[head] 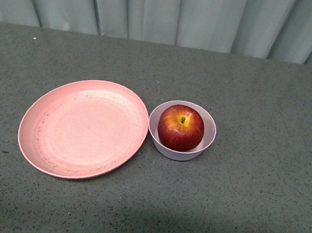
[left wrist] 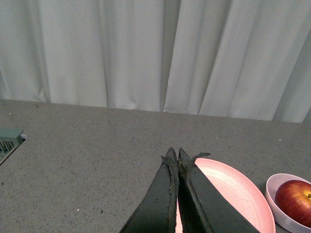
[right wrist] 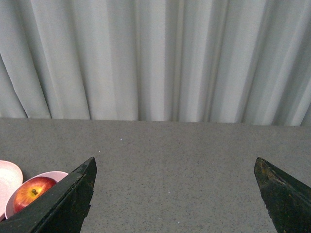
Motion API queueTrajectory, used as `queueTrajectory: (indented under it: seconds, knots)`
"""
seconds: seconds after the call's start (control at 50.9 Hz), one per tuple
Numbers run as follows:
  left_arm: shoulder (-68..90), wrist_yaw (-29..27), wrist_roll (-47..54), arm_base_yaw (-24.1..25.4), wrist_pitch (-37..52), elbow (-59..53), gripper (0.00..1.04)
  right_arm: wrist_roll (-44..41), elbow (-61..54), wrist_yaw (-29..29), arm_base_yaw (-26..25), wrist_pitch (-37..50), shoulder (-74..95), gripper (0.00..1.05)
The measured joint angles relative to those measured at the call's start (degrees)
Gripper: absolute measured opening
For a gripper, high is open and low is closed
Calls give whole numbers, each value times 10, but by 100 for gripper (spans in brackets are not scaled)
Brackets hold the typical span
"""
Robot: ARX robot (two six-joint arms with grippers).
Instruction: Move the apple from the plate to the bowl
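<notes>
At lower centre of the left wrist frame: left gripper (left wrist: pixel 175 158), fingers pressed together tip to tip, pinching nothing, held above the near edge of the plate (left wrist: pixel 233 187). At the bottom corners of the right wrist frame: right gripper (right wrist: pixel 175 167), fingers spread wide with only grey table (right wrist: pixel 184 160) between them, nothing held. Off to the lower left of that frame, past the left finger: apple (right wrist: pixel 32 193) sitting inside the bowl (right wrist: pixel 53 175), a sliver of plate beside it. Centre of the front frame, no arm in sight: apple (head: pixel 180 127) upright in the bowl (head: pixel 208 136), stem up, filling most of it and standing above the rim. Left of centre: plate (head: pixel 83 128), scuffed, nothing on it, its right edge touching or just beside the bowl. Judged from this: apple already delivered, both grippers clear, task apparently complete; nothing obvious left beyond parking the arms. Upper part of every frame: pale curtain (head: pixel 164 12) behind the table.
</notes>
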Motion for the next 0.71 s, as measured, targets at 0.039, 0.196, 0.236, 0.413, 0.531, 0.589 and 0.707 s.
queueTrajectory:
  seconds: [0.039,0.196,0.236,0.413,0.531,0.589,0.707]
  knots:
    - [-8,0,0,0,-8,0,4,0,0,0,0,0,0,95]
    - [-33,0,0,0,-33,0,4,0,0,0,0,0,0,95]
    - [-38,0,0,0,-38,0,4,0,0,0,0,0,0,95]
    - [-59,0,0,0,-59,0,4,0,0,0,0,0,0,95]
    - [-87,0,0,0,-91,0,4,0,0,0,0,0,0,95]
    - [-127,1,0,0,-147,0,4,0,0,0,0,0,0,95]
    - [-162,0,1,0,-166,0,4,0,0,0,0,0,0,95]
